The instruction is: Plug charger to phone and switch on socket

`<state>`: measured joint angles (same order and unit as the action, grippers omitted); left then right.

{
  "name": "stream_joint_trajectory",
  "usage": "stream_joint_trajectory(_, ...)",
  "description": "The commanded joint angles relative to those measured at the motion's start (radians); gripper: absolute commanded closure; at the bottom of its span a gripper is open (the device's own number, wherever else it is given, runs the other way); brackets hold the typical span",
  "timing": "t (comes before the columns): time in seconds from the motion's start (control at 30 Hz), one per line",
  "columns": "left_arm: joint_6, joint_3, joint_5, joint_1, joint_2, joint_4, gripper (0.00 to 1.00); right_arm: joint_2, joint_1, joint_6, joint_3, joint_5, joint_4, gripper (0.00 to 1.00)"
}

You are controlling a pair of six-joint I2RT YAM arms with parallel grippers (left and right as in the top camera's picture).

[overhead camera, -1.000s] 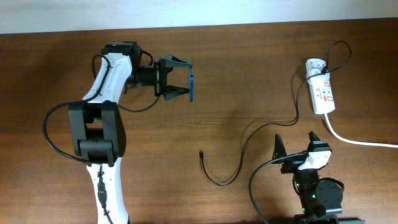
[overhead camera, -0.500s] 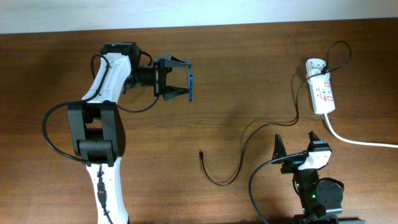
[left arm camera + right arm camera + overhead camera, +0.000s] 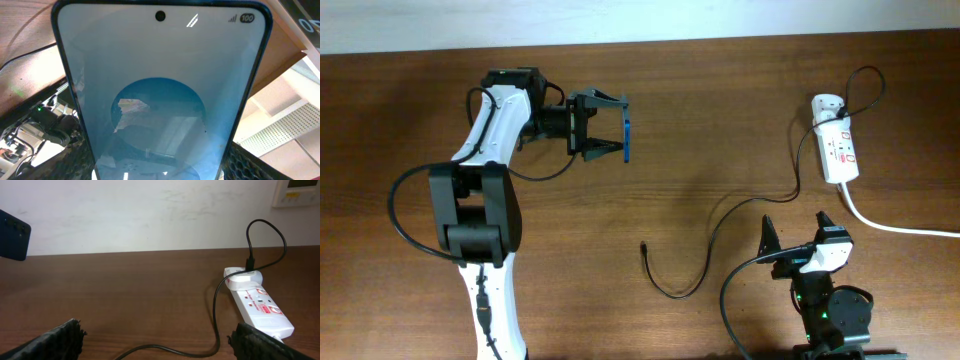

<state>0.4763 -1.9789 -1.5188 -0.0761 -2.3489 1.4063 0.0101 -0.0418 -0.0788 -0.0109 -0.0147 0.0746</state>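
At the table (image 3: 720,120), one phone (image 3: 627,140) pinched in the left claw (image 3: 618,128), one charger (image 3: 711,235), one socket (image 3: 836,150), right claw (image 3: 794,226) spread.

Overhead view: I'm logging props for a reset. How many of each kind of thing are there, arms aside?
phone: 1
charger: 1
socket: 1
Total: 3

Table (image 3: 720,120) wood-grain, matt; phone (image 3: 160,100) screen glossy; socket (image 3: 260,307) smooth white plastic.
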Motion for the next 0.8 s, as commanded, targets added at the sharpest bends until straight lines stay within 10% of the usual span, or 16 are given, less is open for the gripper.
stream_joint_trajectory(0.0,-0.003,-0.025,-0.055,0.007,-0.007,0.002,0.23,-0.006,0.004,-0.003,0.005,0.012,0.005,0.02)
stream_joint_trajectory(0.77,-0.021,-0.025,-0.055,0.007,-0.007,0.021,0.23,-0.006,0.004,-0.003,0.005,0.012,0.005,0.02)
